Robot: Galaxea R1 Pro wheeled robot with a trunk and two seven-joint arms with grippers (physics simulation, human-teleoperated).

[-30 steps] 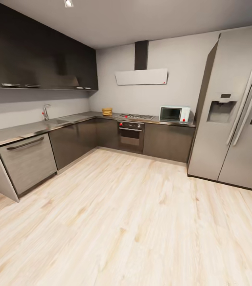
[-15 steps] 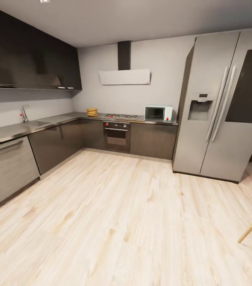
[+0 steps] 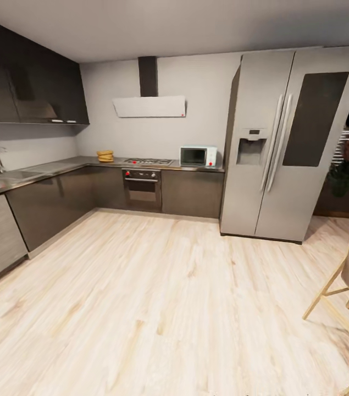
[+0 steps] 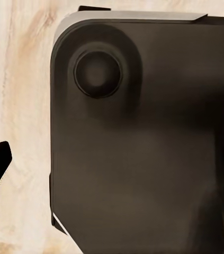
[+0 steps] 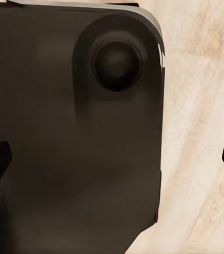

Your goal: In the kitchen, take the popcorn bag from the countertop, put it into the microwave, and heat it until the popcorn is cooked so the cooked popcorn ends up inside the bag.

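Pale wood floor (image 3: 169, 308), grey countertop (image 3: 59, 166) (microwave (image 3: 198, 156) atop); end effector states unclear.

Mint-blue microwave (image 3: 198, 156), tan popcorn bag (image 3: 105, 156), grey countertop (image 3: 59, 166), pale woodgrain floor (image 3: 158, 297).

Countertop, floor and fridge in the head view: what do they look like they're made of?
The countertop looks like a smooth grey slab, stone or steel, hard to tell; it is glossy and mirrors the wall. The floor looks like pale wood planks, with grain streaks and board seams. The fridge looks like brushed metal, matte silver with long bar handles and a dark glass-like panel on one door.
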